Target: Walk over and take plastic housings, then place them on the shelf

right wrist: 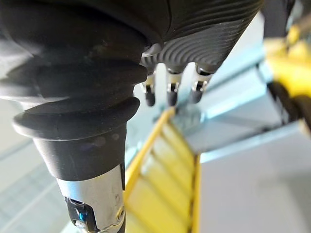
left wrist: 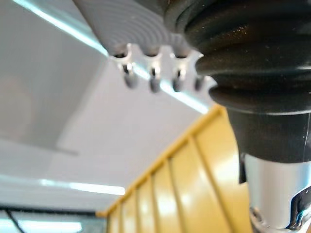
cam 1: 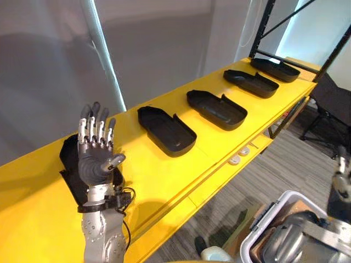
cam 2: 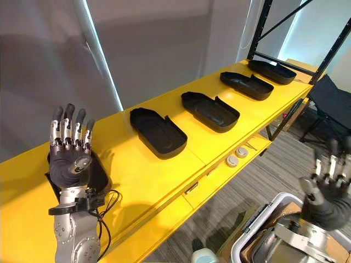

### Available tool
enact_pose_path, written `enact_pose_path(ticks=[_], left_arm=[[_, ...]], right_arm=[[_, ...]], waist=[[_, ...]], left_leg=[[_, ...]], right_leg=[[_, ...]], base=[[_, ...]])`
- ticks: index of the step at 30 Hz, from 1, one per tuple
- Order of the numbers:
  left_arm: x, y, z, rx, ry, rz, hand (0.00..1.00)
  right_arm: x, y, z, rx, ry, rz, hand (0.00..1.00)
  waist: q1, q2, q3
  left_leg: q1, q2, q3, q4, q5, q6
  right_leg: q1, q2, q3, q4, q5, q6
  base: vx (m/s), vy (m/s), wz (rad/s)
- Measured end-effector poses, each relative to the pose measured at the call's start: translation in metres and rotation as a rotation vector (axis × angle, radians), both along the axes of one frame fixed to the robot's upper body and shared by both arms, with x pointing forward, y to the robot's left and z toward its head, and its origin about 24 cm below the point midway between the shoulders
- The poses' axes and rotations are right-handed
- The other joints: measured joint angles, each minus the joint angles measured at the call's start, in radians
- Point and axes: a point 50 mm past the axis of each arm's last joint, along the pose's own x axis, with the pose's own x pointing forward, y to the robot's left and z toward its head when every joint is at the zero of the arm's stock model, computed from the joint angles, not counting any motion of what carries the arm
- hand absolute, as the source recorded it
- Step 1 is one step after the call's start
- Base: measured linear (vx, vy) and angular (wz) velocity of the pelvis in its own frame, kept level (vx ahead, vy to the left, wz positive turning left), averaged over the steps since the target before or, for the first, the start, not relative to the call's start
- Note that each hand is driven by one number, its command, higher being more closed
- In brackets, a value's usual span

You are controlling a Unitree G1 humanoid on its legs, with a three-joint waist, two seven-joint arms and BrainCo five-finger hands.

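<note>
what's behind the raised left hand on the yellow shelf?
A black plastic housing lies on the shelf behind the left hand. Its edges show either side; the hand covers its middle.

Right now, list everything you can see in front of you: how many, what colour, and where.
plastic housings: five, black, in a row along the shelf top, the nearest partly behind the left hand
shelf: one, yellow, running from near left to far right
uprights: black, at the shelf's far end
round discs: two, pale, on the shelf's lower ledge
bin: one, white-rimmed, lower right beside the shelf
chair: one, black, far right
floor: grey carpet
left hand: silver and dark, raised before the nearest housing, fingers straight
right hand: low at the right near the bin, open
</note>
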Motion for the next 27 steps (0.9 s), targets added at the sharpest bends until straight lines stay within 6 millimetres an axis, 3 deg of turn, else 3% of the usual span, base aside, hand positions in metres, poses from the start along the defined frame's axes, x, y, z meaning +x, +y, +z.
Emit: enact_pose_path(ticks=[1, 2, 3, 4, 5, 9, 12, 15, 17, 19, 20, 23, 25, 26, 27], left_arm=[[-0.001, 0.003, -0.001, -0.006, 0.007, 0.023, 0.00], [-0.009, 0.016, 0.001, -0.009, 0.012, 0.130, 0.00], [-0.014, 0.018, 0.003, -0.009, 0.004, 0.153, 0.00], [-0.019, 0.019, 0.006, 0.001, -0.004, 0.164, 0.00], [-0.022, 0.019, 0.008, 0.003, -0.012, 0.168, 0.00], [-0.027, 0.019, 0.019, 0.003, -0.107, 0.181, 0.00], [-0.031, 0.019, 0.026, 0.000, -0.184, 0.179, 0.00], [-0.029, 0.016, 0.033, 0.003, -0.246, 0.157, 0.00], [-0.030, 0.013, 0.039, 0.054, -0.262, 0.193, 0.00], [-0.029, 0.013, 0.039, 0.066, -0.263, 0.213, 0.00], [-0.029, 0.014, 0.039, 0.064, -0.260, 0.215, 0.00], [-0.030, 0.014, 0.038, 0.059, -0.256, 0.209, 0.00], [-0.030, 0.014, 0.038, 0.063, -0.255, 0.205, 0.00], [-0.030, 0.014, 0.038, 0.066, -0.256, 0.205, 0.00], [-0.028, 0.015, 0.036, 0.070, -0.248, 0.205, 0.00]], right_arm=[[0.004, 0.003, 0.001, -0.004, -0.006, 0.023, 0.00], [0.022, 0.014, 0.006, -0.007, -0.049, 0.119, 0.00], [0.031, 0.018, 0.009, -0.003, -0.072, 0.153, 0.00], [0.037, 0.022, 0.013, -0.005, -0.090, 0.180, 0.00], [0.039, 0.024, 0.014, -0.005, -0.099, 0.195, 0.00], [0.049, 0.040, 0.014, 0.070, -0.070, 0.242, 0.00], [0.047, 0.037, 0.006, 0.120, -0.013, 0.201, 0.00], [0.041, 0.034, -0.002, 0.132, 0.023, 0.181, 0.00], [0.034, 0.032, -0.006, 0.103, 0.037, 0.190, 0.00], [0.034, 0.032, -0.003, 0.082, 0.008, 0.204, 0.00], [0.033, 0.031, 0.000, 0.069, -0.030, 0.215, 0.00], [0.037, 0.037, 0.007, 0.074, -0.072, 0.236, 0.00], [0.040, 0.042, 0.007, 0.100, -0.066, 0.247, 0.00], [0.044, 0.045, 0.002, 0.115, -0.033, 0.247, 0.00], [0.047, 0.046, -0.006, 0.136, 0.013, 0.238, 0.00]], waist=[[0.008, 0.003, 0.000], [0.062, 0.004, 0.006], [0.089, 0.015, 0.004], [0.105, 0.036, -0.007], [0.113, 0.040, -0.010], [0.142, 0.002, 0.026], [0.145, -0.002, 0.034], [0.142, 0.000, 0.053], [0.144, -0.008, 0.086], [0.145, -0.012, 0.091], [0.146, -0.012, 0.091], [0.170, -0.013, 0.088], [0.172, -0.019, 0.083], [0.173, -0.028, 0.077], [0.168, -0.027, 0.069]], left_leg=[[-0.010, 0.005, -0.039, 0.026, 0.000, 0.007], [-0.058, 0.008, -0.238, 0.134, -0.026, 0.076], [-0.065, -0.008, -0.371, 0.141, -0.057, 0.104], [-0.060, -0.017, -0.456, 0.118, -0.063, 0.097], [-0.061, -0.023, -0.476, 0.104, -0.064, 0.094], [-0.074, -0.058, -0.474, 0.092, -0.060, 0.087], [-0.091, -0.064, -0.483, 0.105, -0.080, 0.064], [-0.096, -0.066, -0.488, 0.146, -0.119, 0.066], [-0.077, -0.048, -0.394, 0.190, -0.172, 0.065], [-0.078, -0.029, -0.354, 0.187, -0.171, 0.065], [-0.077, -0.006, -0.326, 0.186, -0.162, 0.060], [-0.080, 0.023, -0.329, 0.193, -0.146, 0.039], [-0.103, 0.038, -0.336, 0.206, -0.137, 0.021], [-0.121, 0.050, -0.338, 0.216, -0.128, 0.005], [-0.135, 0.074, -0.352, 0.223, -0.111, -0.021]], right_leg=[[-0.002, 0.008, 0.020, 0.000, 0.003, -0.005], [-0.004, 0.031, 0.100, -0.007, -0.001, -0.029], [-0.007, 0.047, 0.135, -0.011, 0.003, -0.036], [-0.028, 0.068, 0.141, -0.001, 0.005, -0.033], [-0.043, 0.076, 0.148, 0.008, 0.005, -0.032], [-0.073, 0.044, 0.152, 0.014, 0.018, -0.014], [-0.107, 0.044, 0.156, 0.052, 0.025, -0.001], [-0.136, 0.060, 0.159, 0.102, 0.037, 0.015], [-0.131, 0.064, 0.151, 0.076, 0.056, 0.028], [-0.175, 0.048, 0.051, 0.159, 0.018, -0.026], [-0.214, 0.017, -0.042, 0.364, -0.069, -0.045], [-0.185, -0.086, -0.072, 0.613, -0.218, -0.054], [-0.161, -0.145, -0.069, 0.647, -0.235, -0.071], [-0.144, -0.182, -0.065, 0.624, -0.241, -0.062], [-0.134, -0.149, -0.075, 0.583, -0.251, -0.042]], base=[[0.05, -0.163, -0.99], [0.04, -0.079, -1.30], [0.02, -0.023, -1.37], [-0.01, 0.071, -0.74], [-0.02, 0.062, -0.40], [-0.05, 0.054, -0.04], [-0.06, 0.049, -0.06], [-0.09, 0.039, -0.42], [-0.30, 0.030, -1.09], [-0.19, -0.008, -0.67], [-0.11, -0.028, -0.35], [-0.07, -0.088, -0.12], [0.04, -0.213, -0.04], [0.05, -0.340, -0.13], [0.03, -0.306, -0.24]])
